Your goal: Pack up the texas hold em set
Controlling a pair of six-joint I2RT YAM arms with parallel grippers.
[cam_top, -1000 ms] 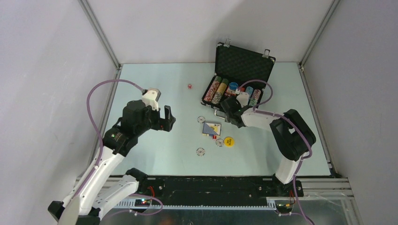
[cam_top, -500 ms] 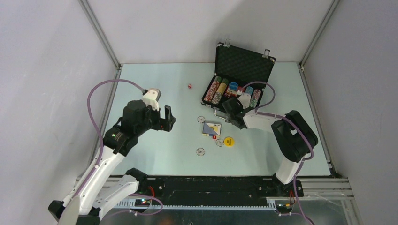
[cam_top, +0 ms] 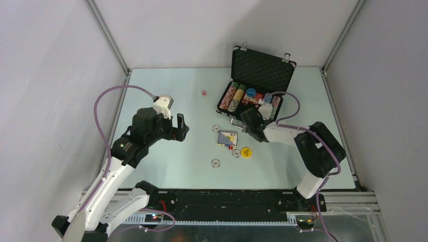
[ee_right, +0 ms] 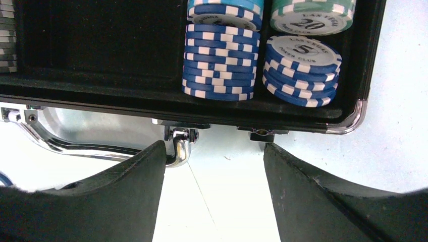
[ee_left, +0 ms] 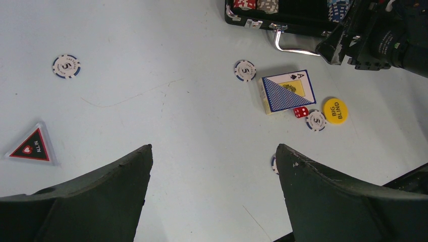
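The black briefcase (cam_top: 262,68) of the texas hold em set lies open at the back right, with rows of chips (cam_top: 233,97) and a blue disc (cam_top: 251,92) in its tray. Blue chip stacks (ee_right: 222,60) fill its near corner. My right gripper (cam_top: 247,121) (ee_right: 214,146) hangs open and empty just in front of the silver handle (ee_right: 101,146). A card deck (cam_top: 228,138) (ee_left: 287,92), a red die (ee_left: 301,112), a yellow disc (cam_top: 246,152) and loose chips (cam_top: 216,128) lie mid-table. My left gripper (cam_top: 179,126) (ee_left: 214,148) is open above bare table, left of them.
A dark triangular piece (ee_left: 33,146) and one more chip (ee_left: 66,66) lie left of the left gripper's view. Another red die (cam_top: 204,93) sits alone toward the back. A further chip (cam_top: 216,163) lies near the front. Grey walls and metal frame posts enclose the table.
My right gripper has barely moved, staying by the briefcase handle. The left arm has not moved.
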